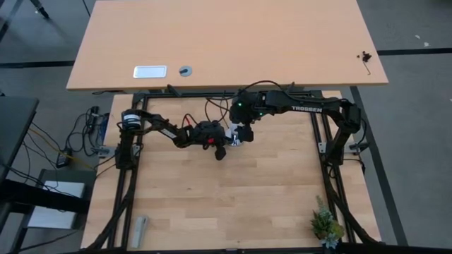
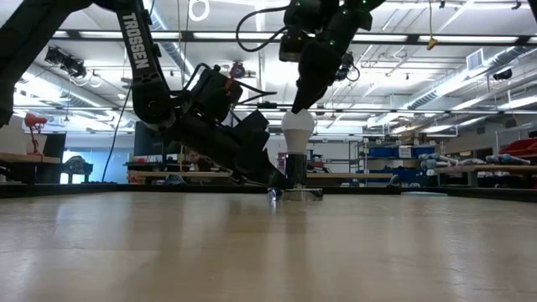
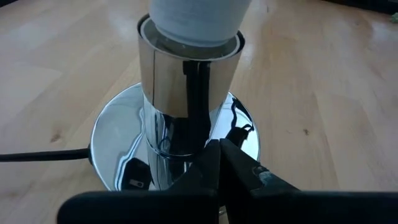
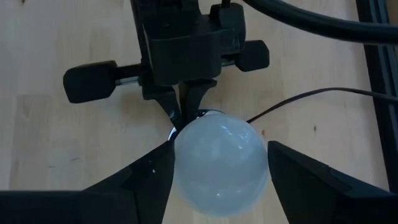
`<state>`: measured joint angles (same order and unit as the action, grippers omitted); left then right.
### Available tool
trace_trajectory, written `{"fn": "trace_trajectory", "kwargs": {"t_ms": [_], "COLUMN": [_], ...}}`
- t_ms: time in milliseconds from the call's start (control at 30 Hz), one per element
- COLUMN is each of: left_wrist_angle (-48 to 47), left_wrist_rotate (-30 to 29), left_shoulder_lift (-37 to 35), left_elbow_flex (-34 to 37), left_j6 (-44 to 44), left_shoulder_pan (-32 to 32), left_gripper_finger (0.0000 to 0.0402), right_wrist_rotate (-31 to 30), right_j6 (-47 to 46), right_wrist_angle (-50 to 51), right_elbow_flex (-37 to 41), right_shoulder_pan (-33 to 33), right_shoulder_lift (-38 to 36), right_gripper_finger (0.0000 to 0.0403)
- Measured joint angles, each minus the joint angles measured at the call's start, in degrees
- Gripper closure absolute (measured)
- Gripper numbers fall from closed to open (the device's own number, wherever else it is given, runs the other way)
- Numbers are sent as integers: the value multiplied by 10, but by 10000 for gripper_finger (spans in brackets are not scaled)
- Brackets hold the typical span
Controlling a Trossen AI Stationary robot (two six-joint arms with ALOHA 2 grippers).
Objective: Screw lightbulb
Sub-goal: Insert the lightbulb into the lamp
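The white frosted lightbulb (image 2: 297,126) stands upright with its base inside the chrome socket (image 3: 186,81), which rises from a round mirror-like base plate (image 3: 112,137) on the wooden table. My right gripper (image 4: 219,155) comes down from above, its fingers on either side of the bulb's globe (image 4: 219,165). My left gripper (image 3: 219,149) is shut and lies low at the foot of the socket, reaching in from the table's left (image 1: 219,147). The bulb's thread is hidden inside the socket. My left gripper's shut fingertips (image 3: 208,158) lie on the socket's round base plate (image 3: 242,134) right beside the stem, slanting down from the table's left. The plate stays flat on the table. My right gripper is part open around the bulb's globe, not yet pinching it (image 4: 180,158) between its two fingers (image 4: 149,171). The fingers point down from above. The bulb stands upright, its lower end in the socket.
A thin black cord (image 3: 43,155) runs from the base plate across the table. A small green plant (image 1: 325,224) stands at the near right corner and a grey object (image 1: 140,230) lies at the near left. A second table (image 1: 226,42) stands beyond the far edge.
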<state>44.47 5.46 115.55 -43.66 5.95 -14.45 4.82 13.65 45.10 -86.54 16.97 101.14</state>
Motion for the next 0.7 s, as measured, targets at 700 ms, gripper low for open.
{"fn": "trace_trajectory", "kwargs": {"t_ms": [700], "left_wrist_angle": [0], "left_wrist_rotate": [-2], "left_shoulder_lift": [0], "left_elbow_flex": [0], "left_j6": [1], "left_shoulder_pan": [0], "left_gripper_finger": [392], "right_wrist_rotate": [-21], "right_j6": [-208], "right_wrist_angle": [-9], "right_elbow_flex": [-6], "right_shoulder_pan": [3], "right_shoulder_lift": [11], "right_gripper_finger": [175]}}
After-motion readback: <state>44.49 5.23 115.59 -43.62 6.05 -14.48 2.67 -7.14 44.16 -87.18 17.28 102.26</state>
